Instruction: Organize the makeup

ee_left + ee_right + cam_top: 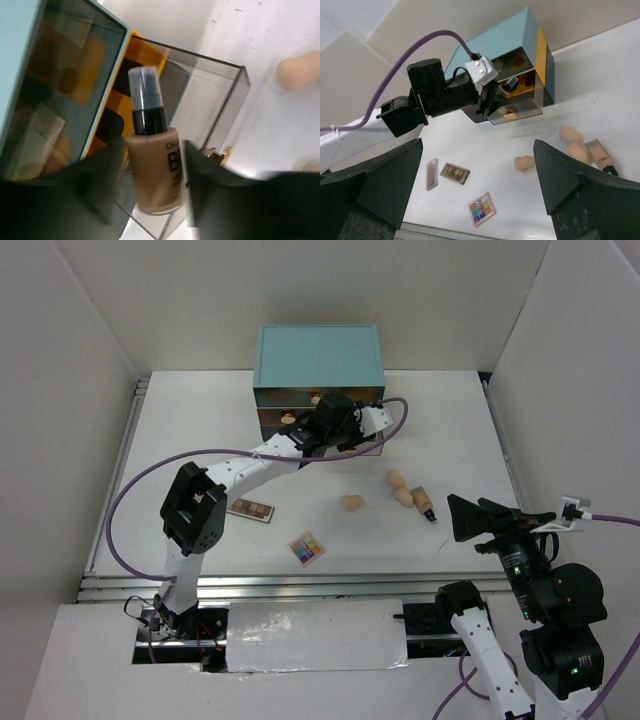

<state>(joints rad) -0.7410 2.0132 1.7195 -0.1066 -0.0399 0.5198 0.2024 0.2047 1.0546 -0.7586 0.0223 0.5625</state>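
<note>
Left gripper (152, 165) letting go of the brownish bottle (152, 189) over the open drawer (222, 97) of the teal chest (318, 355) at the desk's far edge; right gripper (458, 517) spread

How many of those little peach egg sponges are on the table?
3 sponges: one alone mid-table, two close together by the beige tube. The chest may hide more.
</note>
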